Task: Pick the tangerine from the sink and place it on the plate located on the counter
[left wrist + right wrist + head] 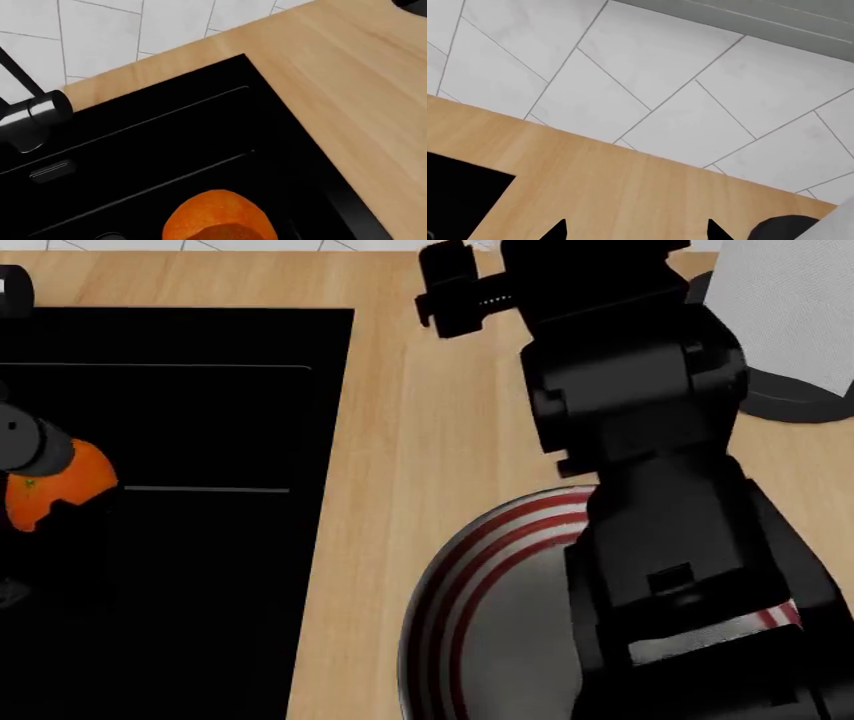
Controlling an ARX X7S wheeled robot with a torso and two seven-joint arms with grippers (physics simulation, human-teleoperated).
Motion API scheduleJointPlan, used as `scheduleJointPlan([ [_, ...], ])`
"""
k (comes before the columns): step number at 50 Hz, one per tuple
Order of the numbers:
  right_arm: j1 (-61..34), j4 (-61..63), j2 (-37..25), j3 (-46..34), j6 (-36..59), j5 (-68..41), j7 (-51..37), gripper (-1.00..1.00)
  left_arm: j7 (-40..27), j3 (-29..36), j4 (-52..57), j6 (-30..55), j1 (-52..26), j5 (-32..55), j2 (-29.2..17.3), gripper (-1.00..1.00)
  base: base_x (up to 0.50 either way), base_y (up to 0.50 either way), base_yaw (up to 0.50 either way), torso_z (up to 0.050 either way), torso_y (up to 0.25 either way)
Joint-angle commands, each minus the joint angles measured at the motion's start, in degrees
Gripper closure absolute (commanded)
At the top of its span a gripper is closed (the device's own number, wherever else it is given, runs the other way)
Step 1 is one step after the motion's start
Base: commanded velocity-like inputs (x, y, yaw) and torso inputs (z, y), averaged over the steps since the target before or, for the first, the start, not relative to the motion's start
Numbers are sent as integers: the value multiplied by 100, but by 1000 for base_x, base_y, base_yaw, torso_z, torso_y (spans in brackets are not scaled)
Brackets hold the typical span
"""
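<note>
The tangerine (67, 485) is bright orange and sits in my left gripper (38, 502) at the far left of the head view, over the black sink (200, 540). In the left wrist view the tangerine (217, 215) fills the space at the jaws, with the sink (167, 145) below it. The plate (461, 580), with red and white rim stripes, lies on the wooden counter (427, 440) to the right of the sink, partly hidden by my right arm. My right gripper (635, 231) is open and empty above the counter (627, 185) near the tiled wall.
A white roll (787, 300) on a round black base (801, 405) stands at the back right of the counter. A dark metal faucet (33, 115) stands at the sink's back edge. White wall tiles (660, 75) rise behind the counter.
</note>
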State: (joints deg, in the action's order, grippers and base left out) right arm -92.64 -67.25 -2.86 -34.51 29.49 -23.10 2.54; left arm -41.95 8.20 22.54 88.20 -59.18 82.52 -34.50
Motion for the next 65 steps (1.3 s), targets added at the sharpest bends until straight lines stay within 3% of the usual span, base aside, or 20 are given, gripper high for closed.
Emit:
scheduleJointPlan([
  [1,260,1346,-385,69,795,-126,-261,-100,-1670,422,146,-303,-831,2408,-266,100,0,0,0,0,0],
  [13,628,2886,-841,181,1642,-416,-586,-100,-2222,937,308,-741,-1534,3353,-278,100,0,0,0,0,0],
  [28,976,4764,-1445,535,2711,-921,-1061,-100,-2111,1247,93,-927,-2320,3603,122,100,0,0,0,0,0],
  [65,1230,6648,-2118,1315,3796,-1707,-1647,-100,-2068,2281,-96,-1384,-2916,3714,1568,100,0,0,0,0,0],
])
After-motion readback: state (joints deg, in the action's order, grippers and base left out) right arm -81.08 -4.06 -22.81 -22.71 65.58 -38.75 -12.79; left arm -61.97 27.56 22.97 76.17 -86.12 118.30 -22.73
